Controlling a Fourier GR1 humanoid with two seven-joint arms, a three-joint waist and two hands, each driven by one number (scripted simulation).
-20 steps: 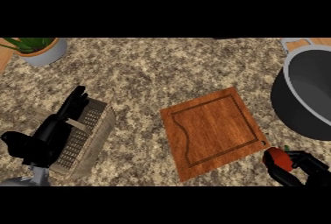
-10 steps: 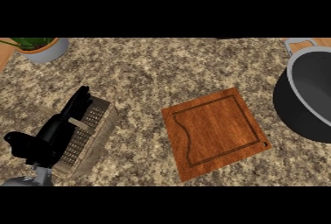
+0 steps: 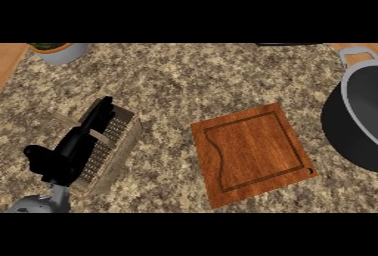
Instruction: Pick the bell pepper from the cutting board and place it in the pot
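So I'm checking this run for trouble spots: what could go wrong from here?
1. The cutting board is bare, and neither the bell pepper nor the right hand is in view, so a grasp can't be confirmed.
2. The pot is cut off by the view's right edge, so a placement there may be hard to check.
3. The open left hand lies over the wicker basket and might nudge it.

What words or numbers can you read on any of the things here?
None. No words, numbers or signs show on anything.
The board has only a carved groove.
The pot is plain dark inside.
The basket shows only holes.
The planter at the top left is plain.
The left hand has no marks.
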